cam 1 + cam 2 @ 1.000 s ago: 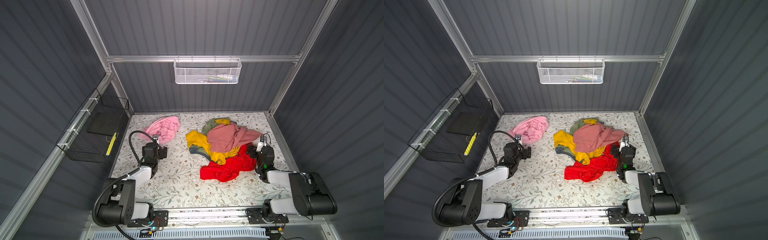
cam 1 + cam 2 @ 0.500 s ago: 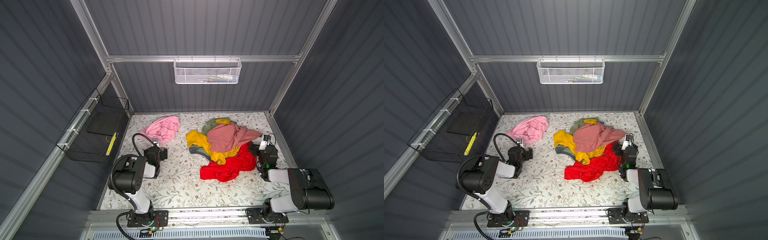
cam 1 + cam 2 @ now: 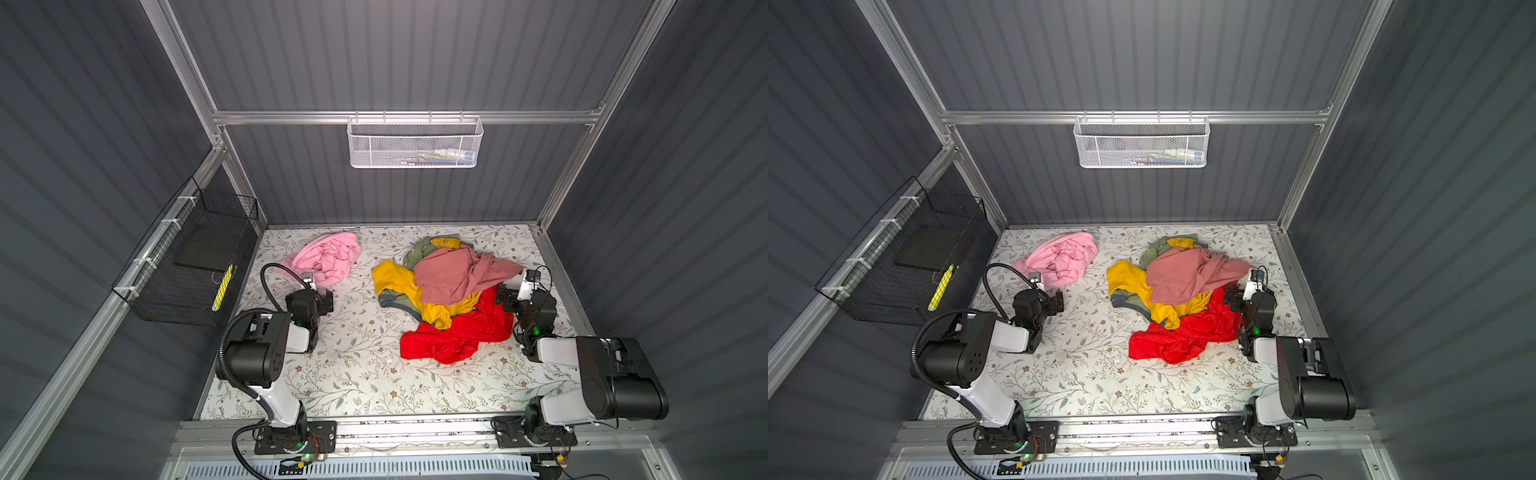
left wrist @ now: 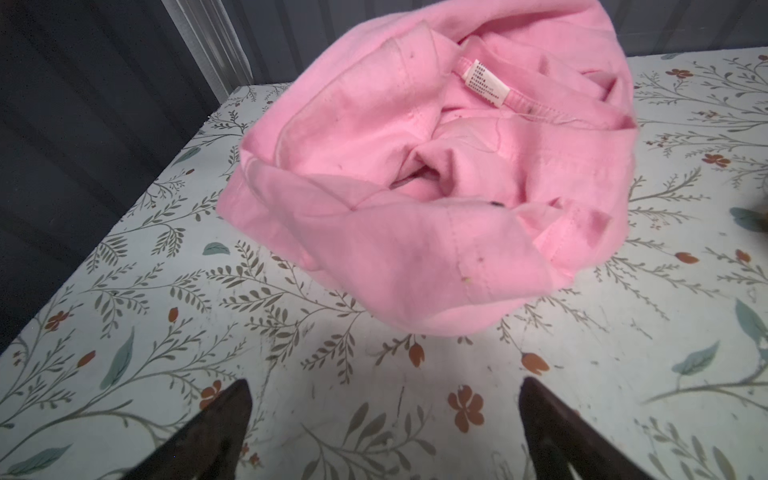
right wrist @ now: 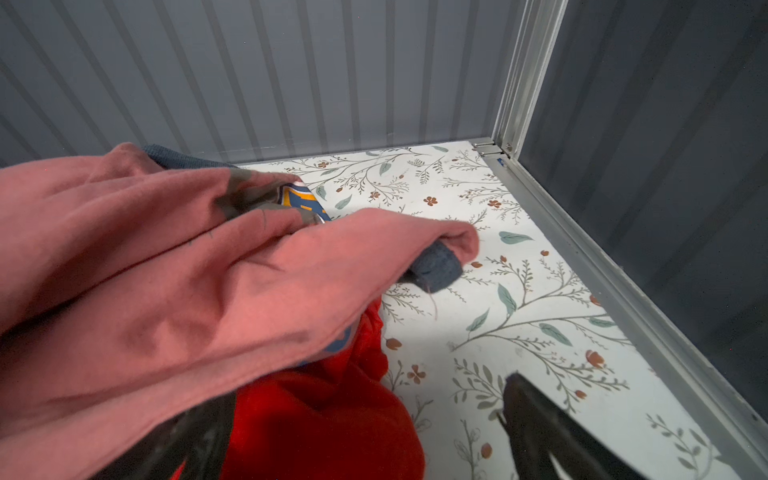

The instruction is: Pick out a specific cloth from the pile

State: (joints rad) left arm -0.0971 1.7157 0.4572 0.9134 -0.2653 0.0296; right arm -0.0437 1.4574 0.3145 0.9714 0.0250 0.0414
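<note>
The left gripper (image 4: 384, 386) stands wide open and empty, its fingertips low over bare table (image 4: 124, 291). The cloth (image 4: 415, 187) lies straight ahead of it, near but not touching, with a strip of table between the tips and the nearest fold. In a top view the gripper (image 3: 322, 299) sits just on the near side of the cloth (image 3: 326, 257), which rests toward the far left corner, well apart from the pile (image 3: 449, 291). The cloth is bunched into a rounded heap with no clear long axis. It is far broader than the gap between the jaws, and its tag (image 4: 486, 82) lies on the far side, facing up.

The right gripper (image 5: 365, 407) is also wide open and holds nothing. It sits at the pile's right edge with one finger against the red garment (image 5: 324, 424), under the salmon cloth (image 5: 166, 270).

The left arm is much the nearer to the cloth. A grasp would probably need only a short push forward onto the near fold.
</note>
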